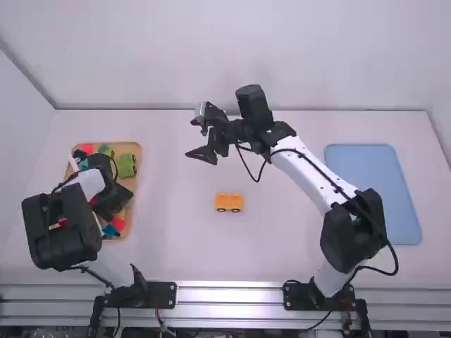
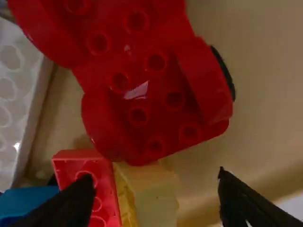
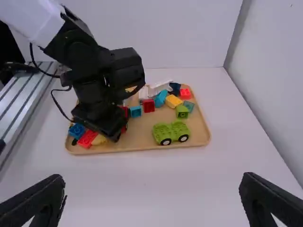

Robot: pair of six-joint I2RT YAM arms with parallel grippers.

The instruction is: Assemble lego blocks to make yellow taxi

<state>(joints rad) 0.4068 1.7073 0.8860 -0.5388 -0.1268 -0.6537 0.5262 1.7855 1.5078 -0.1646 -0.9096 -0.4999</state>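
Yellow-orange plastic, the wheeled toy-brick base (image 1: 229, 204) is sitting on the white table (image 1: 176, 246), between the two arms and well apart from both grippers. The left gripper (image 1: 111, 203) is hovering over the tan wooden tray (image 1: 137, 152) of blocks at the left. Its fingers (image 2: 244, 203) are standing apart, grasping nothing, with a yellow plastic block (image 2: 151, 189) showing between them. A bright red studded block (image 2: 90, 182) is lying against that yellow one, and a dark red plastic piece with curved sides (image 2: 156, 90) is lying just beside them. The right gripper (image 1: 192, 138) is hanging over the table's far middle, its fingers (image 3: 35, 201) spreading wide and empty. A green wheeled plastic base (image 3: 171, 132) is resting in the tray, and a flat blue tray (image 1: 373, 193) is lying at the right.
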